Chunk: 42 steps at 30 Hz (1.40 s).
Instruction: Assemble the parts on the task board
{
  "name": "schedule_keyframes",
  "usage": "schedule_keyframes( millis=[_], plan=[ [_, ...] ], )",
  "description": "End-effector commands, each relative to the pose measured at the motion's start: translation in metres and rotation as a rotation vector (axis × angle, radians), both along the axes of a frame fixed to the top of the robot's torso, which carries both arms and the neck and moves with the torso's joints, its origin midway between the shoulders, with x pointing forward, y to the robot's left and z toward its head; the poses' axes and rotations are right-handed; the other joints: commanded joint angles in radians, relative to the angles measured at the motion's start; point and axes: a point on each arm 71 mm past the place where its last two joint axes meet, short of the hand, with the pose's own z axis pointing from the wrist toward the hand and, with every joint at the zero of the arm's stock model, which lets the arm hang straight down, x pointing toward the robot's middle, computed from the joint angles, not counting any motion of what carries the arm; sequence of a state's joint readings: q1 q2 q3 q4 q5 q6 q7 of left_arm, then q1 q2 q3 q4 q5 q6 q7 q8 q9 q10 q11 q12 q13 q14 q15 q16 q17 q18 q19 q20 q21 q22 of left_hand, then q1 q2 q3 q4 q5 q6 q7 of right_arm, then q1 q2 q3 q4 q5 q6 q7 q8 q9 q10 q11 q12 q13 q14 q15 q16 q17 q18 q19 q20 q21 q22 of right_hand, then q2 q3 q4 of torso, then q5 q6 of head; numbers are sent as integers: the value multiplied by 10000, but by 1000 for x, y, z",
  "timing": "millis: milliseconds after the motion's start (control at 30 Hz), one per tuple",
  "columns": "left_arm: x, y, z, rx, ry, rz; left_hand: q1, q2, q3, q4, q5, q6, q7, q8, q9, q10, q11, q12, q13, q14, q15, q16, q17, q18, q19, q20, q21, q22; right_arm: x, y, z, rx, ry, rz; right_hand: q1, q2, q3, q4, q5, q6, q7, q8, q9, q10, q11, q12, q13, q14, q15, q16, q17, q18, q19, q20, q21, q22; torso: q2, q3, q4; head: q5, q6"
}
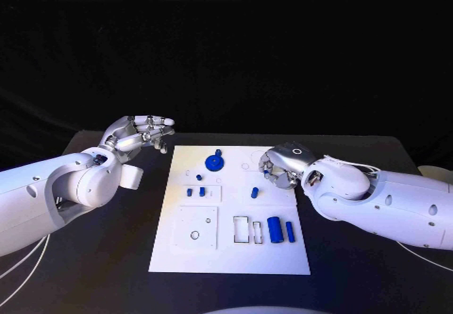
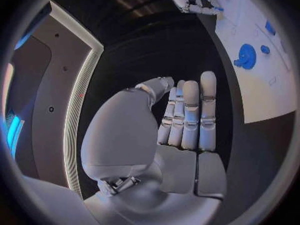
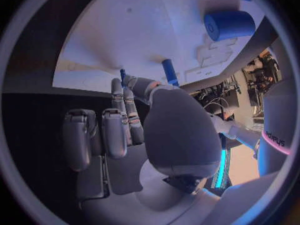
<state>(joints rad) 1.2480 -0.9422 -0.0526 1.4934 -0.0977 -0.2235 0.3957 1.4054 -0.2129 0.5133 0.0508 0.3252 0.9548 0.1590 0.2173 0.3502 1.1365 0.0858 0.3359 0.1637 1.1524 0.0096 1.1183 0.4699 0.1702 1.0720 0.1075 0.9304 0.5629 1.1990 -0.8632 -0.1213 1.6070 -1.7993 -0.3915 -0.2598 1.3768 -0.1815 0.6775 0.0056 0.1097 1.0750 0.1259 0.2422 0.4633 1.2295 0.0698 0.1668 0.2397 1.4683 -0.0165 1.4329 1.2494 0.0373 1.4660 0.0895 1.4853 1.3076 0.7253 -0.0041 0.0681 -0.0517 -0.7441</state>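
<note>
White task board, right hand fingers hide far edge, grasp unclear

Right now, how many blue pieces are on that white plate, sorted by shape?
On the task board, head view:
Round gear-like disc: 1
Thick cylinder: 1
Slim pegs: 2
Small pieces: 3
Total: 7 blue parts

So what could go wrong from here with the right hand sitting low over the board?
The right hand hovers close beside a small blue peg on the white board; a careless reach could knock it away. The two blue cylinders lying near the right forearm might roll if brushed. The left hand is off the board, so nothing steadies it.
</note>
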Motion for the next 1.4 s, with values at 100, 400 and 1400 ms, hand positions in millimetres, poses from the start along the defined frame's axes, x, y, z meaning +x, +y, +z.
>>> schedule_keyframes(
  millis=[100,400,1400],
  plan=[
    [0,-1,1,-90,8,-40,22,44,21,-66,57,28,40,30,-4,-88,9,46,17,-77,-3,-30,-14,144,18,-71,-61,-13,-5,0,8,563,-273,173,-10,50,4,-70,26,101,2,46,11,199,-174,23,7,416,-64,-1,-17,-170,647,-74,50,2167,5,0,8,9,14],
    [1,-1,1,-100,7,-40,20,51,22,-68,58,24,47,29,-7,-117,16,57,24,-86,3,-35,-20,142,15,-69,-65,-14,-26,16,21,1702,-179,783,-34,38,0,-79,23,106,5,50,15,204,-173,18,7,414,-63,-8,-33,-172,650,-75,56,2171,8,2,6,214,90],
    [7,-31,-1,-299,73,-164,15,59,21,-71,58,26,47,31,-8,-144,21,74,33,-92,8,-36,-26,140,12,-65,-68,-15,-71,106,-27,3226,946,3009,-66,29,17,-135,67,78,15,38,17,191,-165,-14,0,407,-60,-22,-65,-172,652,-77,59,2175,-18,-60,32,1640,-267]
  ],
)
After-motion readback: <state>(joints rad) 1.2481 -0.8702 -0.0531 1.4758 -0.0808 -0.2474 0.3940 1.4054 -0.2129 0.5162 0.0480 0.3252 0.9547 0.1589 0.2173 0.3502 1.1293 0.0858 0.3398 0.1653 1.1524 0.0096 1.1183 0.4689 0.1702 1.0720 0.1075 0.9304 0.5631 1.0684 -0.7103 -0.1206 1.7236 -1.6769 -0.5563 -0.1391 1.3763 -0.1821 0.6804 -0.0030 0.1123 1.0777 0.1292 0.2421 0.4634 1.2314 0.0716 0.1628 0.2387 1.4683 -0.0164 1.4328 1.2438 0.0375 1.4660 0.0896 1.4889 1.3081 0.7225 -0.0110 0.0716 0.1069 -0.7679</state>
